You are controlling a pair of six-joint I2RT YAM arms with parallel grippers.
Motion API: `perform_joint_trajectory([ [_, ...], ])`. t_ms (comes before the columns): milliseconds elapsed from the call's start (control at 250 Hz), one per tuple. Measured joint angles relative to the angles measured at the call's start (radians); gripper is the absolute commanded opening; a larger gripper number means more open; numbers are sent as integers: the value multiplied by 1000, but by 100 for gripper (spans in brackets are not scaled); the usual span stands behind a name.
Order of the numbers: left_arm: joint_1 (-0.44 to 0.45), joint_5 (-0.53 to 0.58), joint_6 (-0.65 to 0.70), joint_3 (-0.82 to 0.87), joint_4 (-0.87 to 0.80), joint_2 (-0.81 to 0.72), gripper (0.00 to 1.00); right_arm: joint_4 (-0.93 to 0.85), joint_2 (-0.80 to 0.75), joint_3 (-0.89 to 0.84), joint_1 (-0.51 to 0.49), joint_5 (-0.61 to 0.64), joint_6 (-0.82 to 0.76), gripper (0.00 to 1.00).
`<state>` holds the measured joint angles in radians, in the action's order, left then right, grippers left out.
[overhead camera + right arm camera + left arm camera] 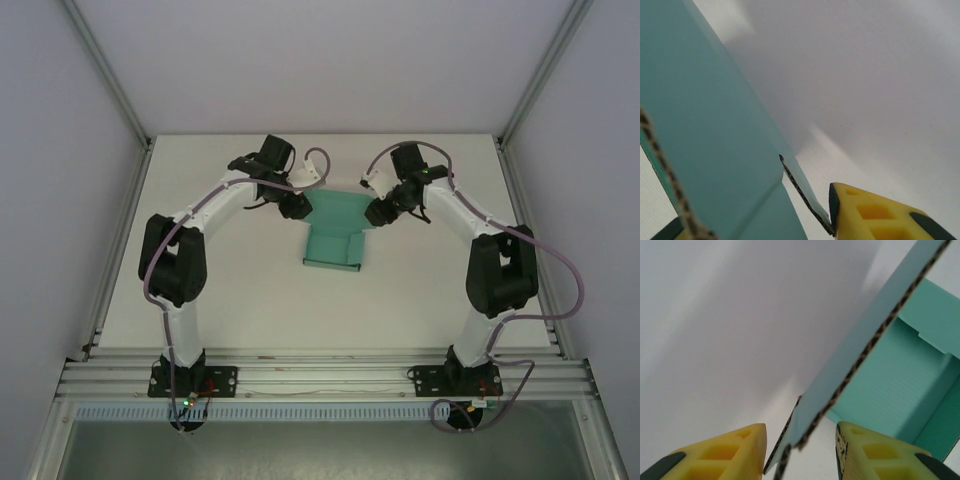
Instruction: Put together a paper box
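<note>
White panels [60, 150] in an aluminium frame wall off a pale worktop [250, 300], with a grooved rail [320, 378] along its near edge where both arm bases are bolted. From the overhead view, the left arm [175, 260] rises from its base, bends at a black elbow and reaches inward toward the middle of the worktop. Its jaws are at the left edge of the paper box [335, 225]. The left wrist camera shows two yellow fingers [730, 455] standing apart, with a raised teal flap [860, 340] passing between them. The flap's corrugated cut edge faces the lens, and a sliver of gap is visible on each side, so these jaws are released around the flap rather than pinching it. Beyond the flap the card's ribbed inner face lies flat. The paper box itself is partly folded, roughly T-shaped and teal, lying on the worktop between the two arms, its wider part on the far side and a narrower tray with raised walls reaching toward the rail. At its right edge are the jaws of the right arm [500, 270]. The right wrist camera shows a broad teal panel [705, 125] tilted up between widely parted fingers. One yellow finger [880, 215] has its dark pad just at the card's corner, and the other is barely visible behind the cut edge at lower left. These jaws are spread open too.
</note>
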<state>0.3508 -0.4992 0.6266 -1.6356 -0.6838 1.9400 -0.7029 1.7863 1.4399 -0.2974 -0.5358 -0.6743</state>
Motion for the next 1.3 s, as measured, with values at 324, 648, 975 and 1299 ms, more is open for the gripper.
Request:
perform_joint_trajectory([
  [324,0,-9,3,10,-7,0,52,50,-16,-27,0,35,79,62],
  [648,-8,71,-105,232,119,-165,100,238,-298,-287,0,257,459,82],
  [975,-24,258,-682,697,613,-621,100,393,-500,-586,-95,275,945,70],
  [1299,-24,333,-928,1098,688,-857,100,472,-326,-608,-171,265,1055,43],
])
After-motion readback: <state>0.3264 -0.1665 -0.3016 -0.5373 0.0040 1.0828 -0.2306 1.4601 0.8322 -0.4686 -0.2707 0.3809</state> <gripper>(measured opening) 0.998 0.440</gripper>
